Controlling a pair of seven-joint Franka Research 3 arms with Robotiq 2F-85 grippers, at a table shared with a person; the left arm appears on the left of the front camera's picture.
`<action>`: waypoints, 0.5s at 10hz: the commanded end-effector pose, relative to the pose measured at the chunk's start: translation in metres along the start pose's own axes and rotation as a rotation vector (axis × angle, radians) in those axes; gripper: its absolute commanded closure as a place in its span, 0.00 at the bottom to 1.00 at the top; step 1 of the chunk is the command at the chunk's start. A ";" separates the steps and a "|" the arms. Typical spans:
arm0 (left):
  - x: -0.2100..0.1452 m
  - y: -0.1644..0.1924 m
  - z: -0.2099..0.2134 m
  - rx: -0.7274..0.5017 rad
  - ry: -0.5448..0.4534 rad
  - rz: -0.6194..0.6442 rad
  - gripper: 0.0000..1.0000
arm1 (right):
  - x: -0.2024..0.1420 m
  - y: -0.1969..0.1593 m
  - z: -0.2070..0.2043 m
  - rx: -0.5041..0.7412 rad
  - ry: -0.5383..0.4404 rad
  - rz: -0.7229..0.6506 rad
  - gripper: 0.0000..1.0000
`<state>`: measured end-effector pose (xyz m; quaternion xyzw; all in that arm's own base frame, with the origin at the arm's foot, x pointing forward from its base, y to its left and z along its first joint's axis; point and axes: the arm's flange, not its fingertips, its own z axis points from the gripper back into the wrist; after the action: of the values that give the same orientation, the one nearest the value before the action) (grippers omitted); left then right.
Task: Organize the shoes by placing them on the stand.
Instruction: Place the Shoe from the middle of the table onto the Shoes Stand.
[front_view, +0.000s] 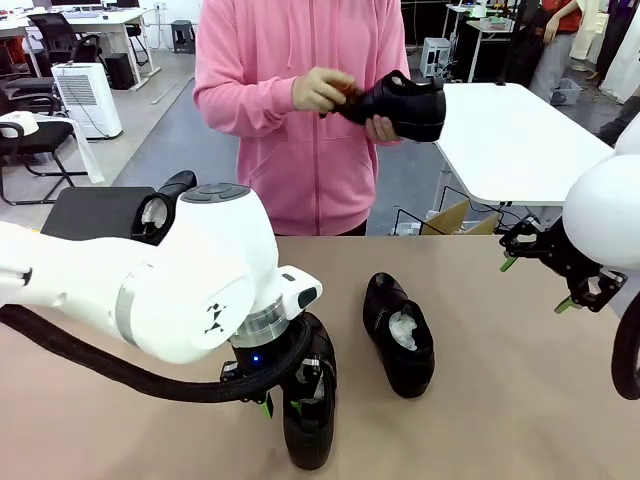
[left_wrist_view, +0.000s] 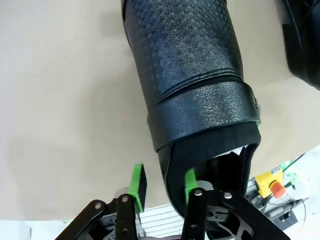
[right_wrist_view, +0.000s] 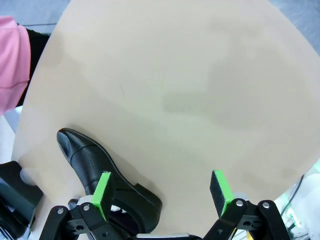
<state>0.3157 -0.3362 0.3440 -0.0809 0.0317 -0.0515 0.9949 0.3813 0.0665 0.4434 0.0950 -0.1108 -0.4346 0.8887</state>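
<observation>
1. Stand sits far left, well apart from the shoe you're working.
2. Near shoe lies near-to-far, toe away from you, heel opening at the left gripper.
3. Its fingers stand apart, straddling the shoe's side wall, one pad inside, not yet pinching.
4. Right gripper gapes wide, far right; your left is nearer.

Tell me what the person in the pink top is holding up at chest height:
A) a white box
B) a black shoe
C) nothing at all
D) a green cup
B: the person's hands hold a glossy black shoe in front of the pink top, beyond the table's far edge.
</observation>
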 end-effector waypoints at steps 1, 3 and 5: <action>0.003 -0.009 0.000 0.041 0.012 0.004 0.83 | -0.006 -0.025 -0.001 0.001 -0.006 -0.003 0.00; 0.004 -0.007 -0.003 0.058 0.022 0.013 1.00 | -0.006 -0.024 -0.002 0.000 -0.003 0.001 0.00; 0.005 -0.009 -0.005 0.056 0.033 0.002 1.00 | -0.006 -0.024 -0.002 -0.004 -0.001 0.002 0.00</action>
<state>0.3176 -0.3428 0.3426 -0.0669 0.0444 -0.0562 0.9952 0.3803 0.0638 0.4457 0.0962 -0.1105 -0.4373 0.8873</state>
